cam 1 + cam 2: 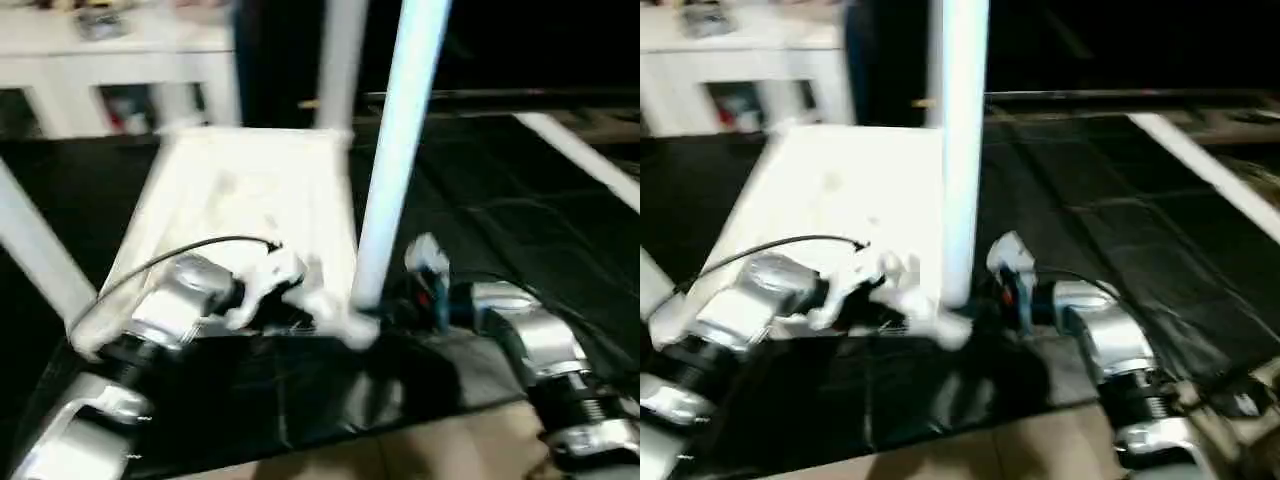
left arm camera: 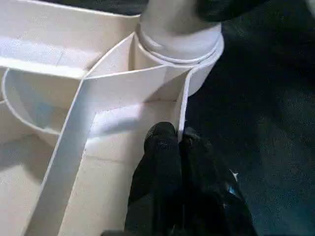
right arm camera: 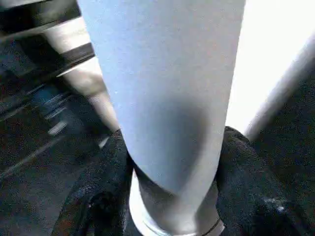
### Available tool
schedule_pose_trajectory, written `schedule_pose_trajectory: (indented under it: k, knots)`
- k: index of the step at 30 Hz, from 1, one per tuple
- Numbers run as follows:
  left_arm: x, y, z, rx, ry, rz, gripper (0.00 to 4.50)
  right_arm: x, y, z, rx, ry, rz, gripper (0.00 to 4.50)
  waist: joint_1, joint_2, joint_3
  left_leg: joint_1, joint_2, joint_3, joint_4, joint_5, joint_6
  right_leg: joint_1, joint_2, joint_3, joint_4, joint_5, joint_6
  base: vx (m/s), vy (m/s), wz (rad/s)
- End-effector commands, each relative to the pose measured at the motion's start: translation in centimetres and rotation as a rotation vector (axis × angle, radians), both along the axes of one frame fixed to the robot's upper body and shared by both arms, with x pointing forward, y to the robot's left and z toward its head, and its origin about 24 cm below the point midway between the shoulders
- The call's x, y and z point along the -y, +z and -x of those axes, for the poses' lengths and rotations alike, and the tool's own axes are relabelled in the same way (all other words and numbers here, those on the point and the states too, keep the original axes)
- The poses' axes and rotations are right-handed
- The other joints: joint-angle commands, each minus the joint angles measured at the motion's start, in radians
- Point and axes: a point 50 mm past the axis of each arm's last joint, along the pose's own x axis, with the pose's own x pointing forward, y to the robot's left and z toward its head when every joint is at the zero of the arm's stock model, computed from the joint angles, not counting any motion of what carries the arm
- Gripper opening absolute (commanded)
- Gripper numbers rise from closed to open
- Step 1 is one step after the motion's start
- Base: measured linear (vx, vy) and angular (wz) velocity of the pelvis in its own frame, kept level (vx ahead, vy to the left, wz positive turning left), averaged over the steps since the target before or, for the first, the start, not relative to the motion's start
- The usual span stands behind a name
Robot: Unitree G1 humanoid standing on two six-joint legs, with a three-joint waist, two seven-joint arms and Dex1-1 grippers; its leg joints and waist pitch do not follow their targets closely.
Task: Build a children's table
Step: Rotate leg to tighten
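The white tabletop (image 1: 240, 200) lies ribbed side up on a black mat. My left gripper (image 2: 178, 140) is shut on the thin rim wall of the tabletop (image 2: 123, 83), close to the near right corner socket. A white leg (image 1: 395, 150) stands upright in that socket (image 2: 197, 54). My right gripper (image 3: 172, 196) is closed round this leg (image 3: 167, 98) just above its flared base, with a black finger (image 3: 106, 172) pressed on each side. Another leg (image 1: 340, 60) rises at the far right corner, and a third leg (image 1: 35, 250) slants up at the left.
A white cabinet (image 1: 120, 60) stands at the back left. The black mat (image 1: 520, 220) spreads to the right, crossed by a long white strip (image 1: 580, 155). Bare wooden floor (image 1: 420, 450) shows at the mat's near edge. A black cable (image 1: 160, 260) loops over my left wrist.
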Motion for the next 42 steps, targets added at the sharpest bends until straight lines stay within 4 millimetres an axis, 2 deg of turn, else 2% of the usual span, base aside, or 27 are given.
schedule_pose_trajectory:
  k: [1, 2, 3, 8, 10, 12, 13, 14, 15, 17, 18, 20, 22, 25, 26, 29, 32, 34, 36, 42]
  knots:
    - [2.8, 0.5, 0.3, 0.014, -0.023, 0.085, 0.00, -3.4, -1.4, 1.0, -0.086, 0.091, 0.002, 2.01, 0.006, -0.008, -0.043, -0.014, -0.004, -0.006, -0.066, -0.296, -0.004, 0.038, -0.046, 0.018, -0.123, -0.684, -0.024, 0.000, 0.000, 0.00]
    - [3.7, 0.7, 0.3, 0.018, 0.027, 0.107, 0.00, -4.4, -1.5, 0.6, -0.084, 0.029, 0.014, 1.99, 0.001, -0.003, -0.046, -0.016, -0.002, -0.008, -0.068, -0.299, 0.006, 0.040, -0.045, 0.016, -0.124, -0.667, -0.025, 0.000, 0.000, 0.00]
    - [4.7, 0.9, 0.3, 0.017, 0.065, 0.133, 0.00, -5.4, -1.5, 0.3, -0.078, -0.024, 0.024, 1.99, -0.007, -0.001, -0.047, -0.019, 0.003, -0.008, -0.074, -0.292, 0.011, 0.042, -0.043, 0.015, -0.121, -0.600, -0.050, 0.000, 0.000, 0.00]
    - [6.1, 1.4, 0.5, 0.021, 0.099, 0.156, 0.00, -7.1, -1.1, 0.0, -0.047, -0.066, 0.011, 1.99, -0.017, 0.001, -0.049, -0.018, 0.005, -0.008, -0.077, -0.305, 0.022, 0.041, -0.043, 0.016, -0.116, -0.537, -0.077, 0.000, 0.000, 0.00]
    - [5.9, 1.4, 0.4, 0.031, 0.101, 0.142, 0.00, -7.4, -1.1, 0.2, -0.050, -0.051, -0.011, 2.51, -0.015, 0.001, -0.050, -0.018, 0.007, -0.007, -0.078, -0.292, 0.031, 0.042, -0.042, 0.020, -0.111, -0.488, -0.092, 0.000, 0.000, 0.00]
    - [5.2, 1.2, 0.3, 0.047, 0.094, 0.115, 0.00, -7.3, -1.0, 0.5, -0.040, -0.021, -0.020, 2.75, -0.011, 0.001, -0.053, -0.018, 0.008, -0.002, -0.077, -0.255, 0.042, 0.045, -0.042, 0.025, -0.104, -0.413, -0.120, 0.000, 0.000, 0.00]
    - [5.0, 1.2, 0.3, 0.049, 0.084, 0.108, 0.00, -7.2, -1.0, 0.6, -0.035, -0.014, -0.027, 2.85, -0.007, 0.003, -0.054, -0.015, 0.010, 0.000, -0.077, -0.240, 0.045, 0.044, -0.042, 0.028, -0.100, -0.377, -0.136, 0.000, 0.000, 0.00]
    - [4.7, 1.2, 0.4, 0.052, 0.072, 0.101, 0.00, -6.9, -0.9, 0.7, -0.033, -0.007, -0.034, 2.85, -0.007, 0.003, -0.054, -0.015, 0.010, 0.000, -0.077, -0.240, 0.045, 0.044, -0.042, 0.028, -0.100, -0.377, -0.136, 0.000, 0.000, 0.00]
    - [4.4, 1.1, 0.4, 0.054, 0.061, 0.095, 0.00, -6.7, -0.9, 0.8, -0.028, 0.002, -0.037, 2.94, -0.005, -0.001, -0.054, -0.019, 0.011, 0.001, -0.077, -0.217, 0.050, 0.049, -0.041, 0.030, -0.092, -0.328, -0.154, 0.000, 0.000, 0.00]
    - [3.9, 1.1, 0.6, 0.054, 0.038, 0.081, 0.00, -6.0, -0.9, 1.0, -0.018, 0.016, -0.037, 3.22, -0.002, 0.003, -0.057, -0.022, 0.012, 0.001, -0.076, -0.185, 0.054, 0.055, -0.043, 0.030, -0.085, -0.275, -0.168, 0.000, 0.000, 0.00]
    - [3.8, 1.0, 0.7, 0.053, 0.029, 0.077, 0.00, -5.7, -0.9, 1.1, -0.014, 0.019, -0.035, 3.22, -0.003, 0.002, -0.056, -0.022, 0.012, 0.002, -0.076, -0.179, 0.057, 0.056, -0.042, 0.030, -0.084, -0.261, -0.176, 0.000, 0.000, 0.00]
    - [3.4, 1.0, 0.8, 0.049, 0.006, 0.071, 0.00, -5.1, -0.9, 1.2, -0.004, 0.044, -0.035, 3.45, -0.002, 0.004, -0.055, -0.020, 0.012, 0.002, -0.076, -0.182, 0.058, 0.056, -0.043, 0.030, -0.084, -0.261, -0.182, 0.000, 0.000, 0.00]
    - [2.5, 0.9, 1.0, 0.034, -0.050, 0.054, 0.00, -3.7, -0.7, 1.6, 0.009, 0.122, -0.029, 3.61, 0.002, 0.008, -0.054, -0.017, 0.014, 0.002, -0.076, -0.198, 0.059, 0.056, -0.042, 0.030, -0.086, -0.278, -0.180, 0.000, 0.000, 0.00]
    - [1.6, 0.8, 1.4, 0.022, -0.139, 0.032, 0.00, -2.3, -0.3, 2.2, 0.016, 0.229, -0.025, 3.77, 0.005, 0.007, -0.052, -0.016, 0.016, 0.002, -0.078, -0.211, 0.061, 0.055, -0.043, 0.029, -0.087, -0.284, -0.187, 0.000, 0.000, 0.00]
    - [1.3, 0.7, 1.4, 0.016, -0.161, 0.023, 0.00, -1.9, -0.1, 2.4, 0.014, 0.260, -0.024, 3.93, 0.009, 0.007, -0.052, -0.012, 0.017, 0.003, -0.077, -0.216, 0.062, 0.054, -0.043, 0.031, -0.087, -0.287, -0.187, 0.000, 0.000, 0.00]
    - [0.6, 0.8, 1.6, 0.008, -0.229, 0.001, 0.00, -1.1, 0.4, 2.6, 0.006, 0.331, -0.024, 4.15, 0.018, 0.008, -0.054, -0.011, 0.019, 0.004, -0.077, -0.206, 0.061, 0.053, -0.044, 0.032, -0.082, -0.263, -0.198, 0.000, 0.000, 0.00]
    - [-0.1, 0.9, 1.8, -0.001, -0.303, -0.023, 0.00, -0.4, 0.9, 2.7, -0.004, 0.392, -0.025, 4.39, 0.025, 0.008, -0.056, -0.012, 0.021, 0.005, -0.075, -0.172, 0.066, 0.055, -0.045, 0.033, -0.073, -0.201, -0.219, 0.000, 0.000, 0.00]
    - [-1.1, 1.2, 2.1, -0.021, -0.417, -0.059, 0.00, 0.4, 1.3, 2.7, -0.028, 0.461, -0.004, 4.39, 0.034, 0.005, -0.057, -0.010, 0.020, 0.006, -0.074, -0.166, 0.069, 0.057, -0.044, 0.032, -0.072, -0.194, -0.222, 0.000, 0.000, 0.00]
    - [-1.4, 1.2, 2.2, -0.033, -0.447, -0.073, 0.00, 0.5, 1.4, 2.9, -0.035, 0.497, 0.009, 4.39, 0.041, 0.010, -0.056, -0.011, 0.022, 0.007, -0.074, -0.163, 0.061, 0.057, -0.045, 0.032, -0.068, -0.189, -0.227, 0.000, 0.000, 0.00]
    - [-2.0, 1.3, 2.5, -0.063, -0.540, -0.116, 0.00, 0.6, 1.4, 3.4, -0.050, 0.582, 0.006, 4.39, 0.051, 0.008, -0.057, -0.011, 0.023, 0.008, -0.074, -0.171, 0.044, 0.058, -0.047, 0.033, -0.066, -0.196, -0.229, 0.000, 0.000, 0.00]
